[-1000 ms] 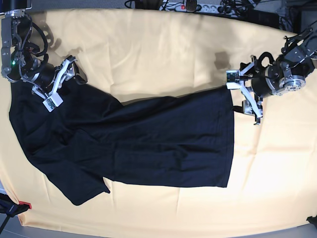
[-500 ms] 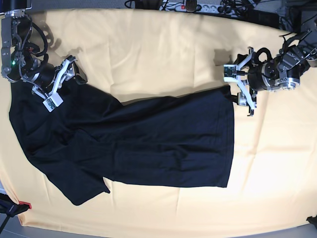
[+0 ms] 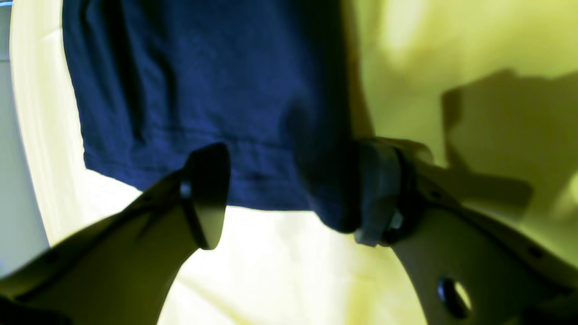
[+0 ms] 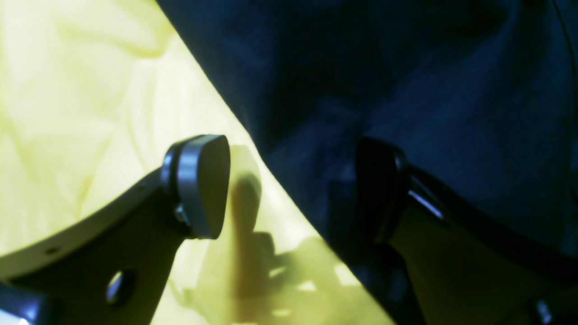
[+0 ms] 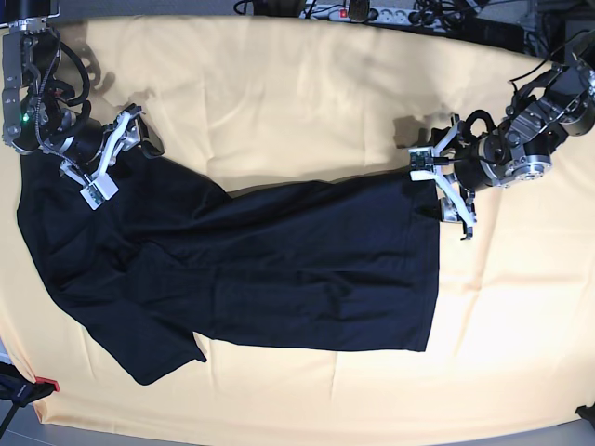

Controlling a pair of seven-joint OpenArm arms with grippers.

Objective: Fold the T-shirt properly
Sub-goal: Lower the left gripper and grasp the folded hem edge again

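a plain black short-sleeved soft fabric t-shirt (image 5: pixel 251 265) is seen spread flat across a desk covered by a pale yellow cloth (image 5: pixel 307 93), lying lengthwise in the base view with its hem toward that view's right and its sleeves and shoulders toward that view's left. shallow wrinkles are noted across the body of the garment.

the left pincer (image 5: pixel 444 190) is positioned at the upper hem corner of the t-shirt. in the left wrist view the left pincer (image 3: pixel 291 192) is seen released, its two pads spread apart with the hem corner lying between them; one pad is touching or just beside the rolled side edge of the fabric, and no grip is made.

the right pincer (image 5: pixel 104 165) is positioned at the upper shoulder edge of the garment. in the right wrist view the right pincer (image 4: pixel 293 185) is likewise released: one pad is over bare yellow cloth, the other over dark fabric, with the garment's edge running between them.
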